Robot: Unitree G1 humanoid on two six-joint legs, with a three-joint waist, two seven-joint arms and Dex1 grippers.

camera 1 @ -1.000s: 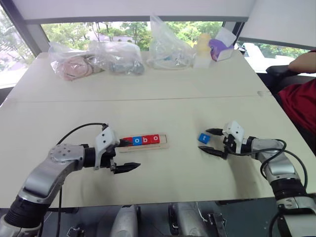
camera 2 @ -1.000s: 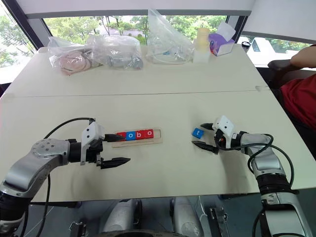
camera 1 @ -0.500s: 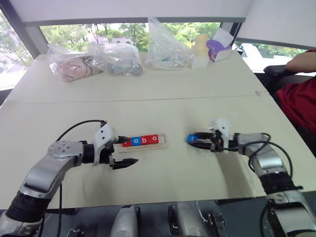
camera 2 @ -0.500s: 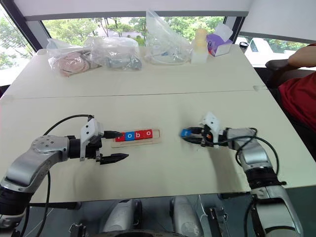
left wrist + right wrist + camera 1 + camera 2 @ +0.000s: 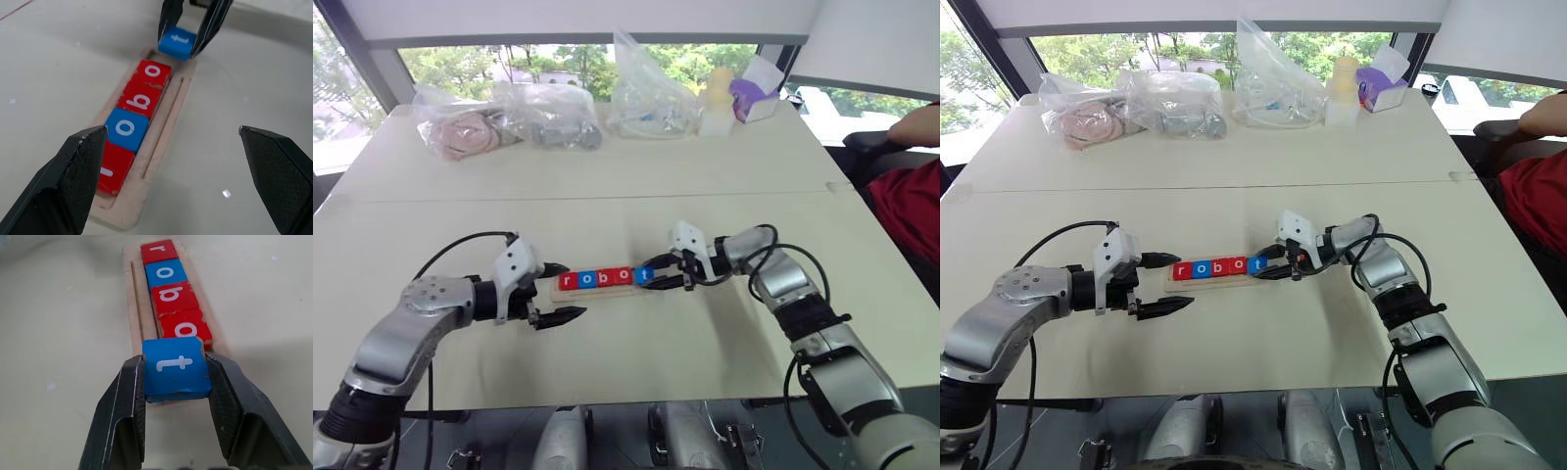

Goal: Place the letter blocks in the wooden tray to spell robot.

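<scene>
A: So, right gripper (image 5: 176, 396): fingers closed on the blue t block (image 5: 175, 367), one black finger on each side face. The block sits level, its letter face up. It hangs at the open end of the wooden tray (image 5: 171, 115); whether its underside touches the wood yet, I cannot tell.

B: And just past the fingertips?

A: The other four letter blocks, already seated in the slot. Nearest the held tile is a red o (image 5: 185, 328), then a red b (image 5: 172, 296), a blue o (image 5: 165, 271), and a red r (image 5: 159, 251) farthest out. They lie edge to edge in one straight row.

B: Left gripper?

A: Left gripper (image 5: 171, 142) stands wide open, holding nothing, poised at the r end of the tray and pointed along the row. Neither finger touches the wood, as far as I see.

B: Progress, then?

A: My judgement: four of five placed, the last tile in hand and lined up with its gap. What remains is to set it down beside the red o and let go.

B: Condition of the pieces?

A: Small square tiles with white lowercase letters; the red ones show chipped paint at the corners. The tray is pale flat wood with a thin groove running beside the slot.
</scene>
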